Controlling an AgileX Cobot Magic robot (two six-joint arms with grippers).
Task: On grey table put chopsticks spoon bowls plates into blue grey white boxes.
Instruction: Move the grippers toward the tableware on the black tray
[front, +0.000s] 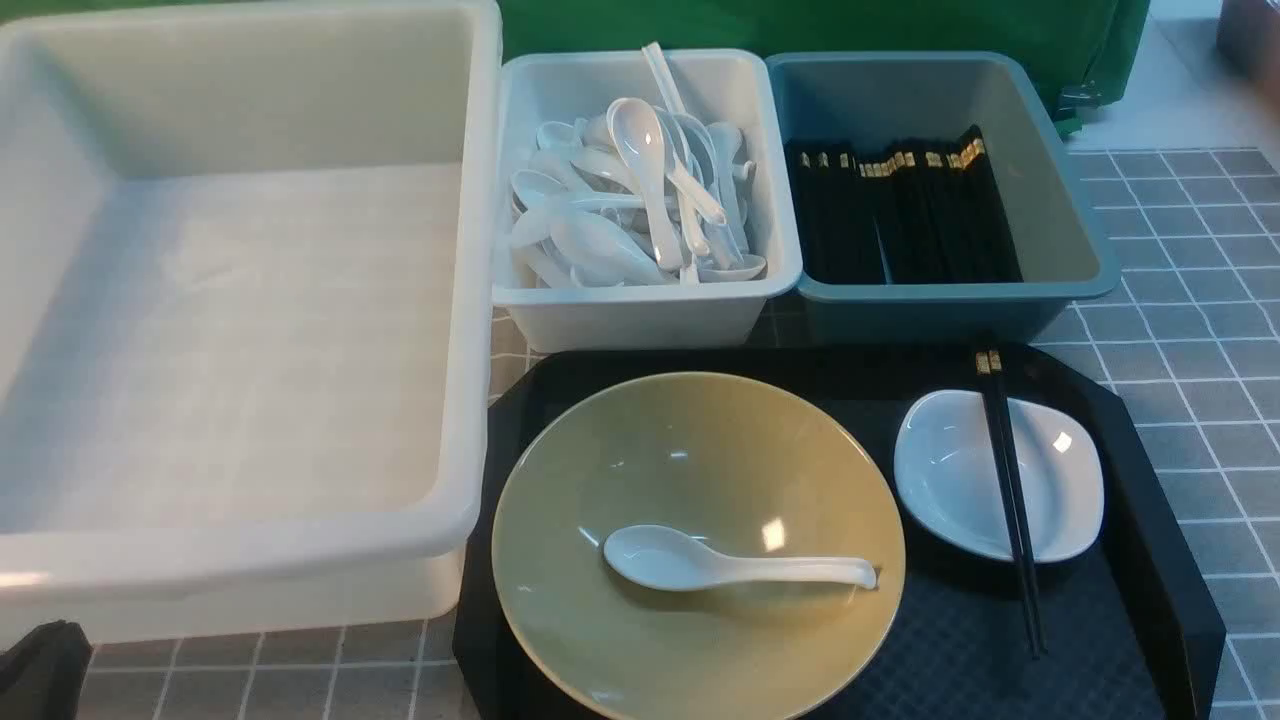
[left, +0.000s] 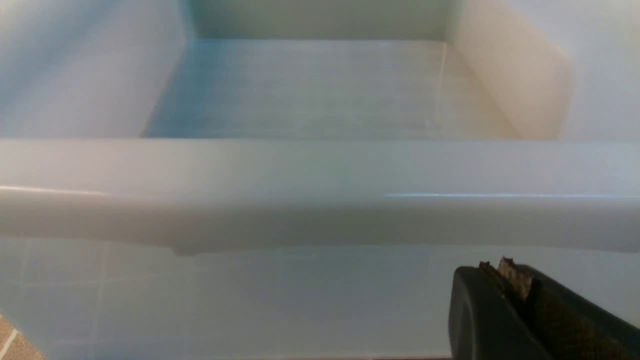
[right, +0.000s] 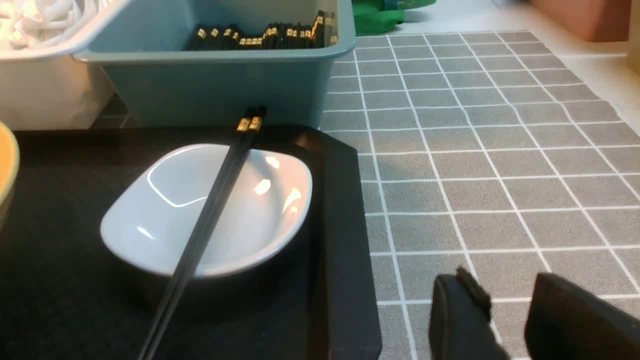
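Two black chopsticks (front: 1008, 490) are laid across the white plate (front: 940, 480) on the black tray (front: 1150, 560), at the near edge of the grey table (front: 1180, 330). The spoon (front: 700, 565) is seen inside the yellow bowl (front: 700, 450). The right jaws are held apart, empty, over the table; the left jaws are shut, empty.

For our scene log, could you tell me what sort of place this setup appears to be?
Probably a staged dish-sorting station, canteen-style: a black tray with a bowl near a grey-white box piled with spoons and a teal box of chopsticks.
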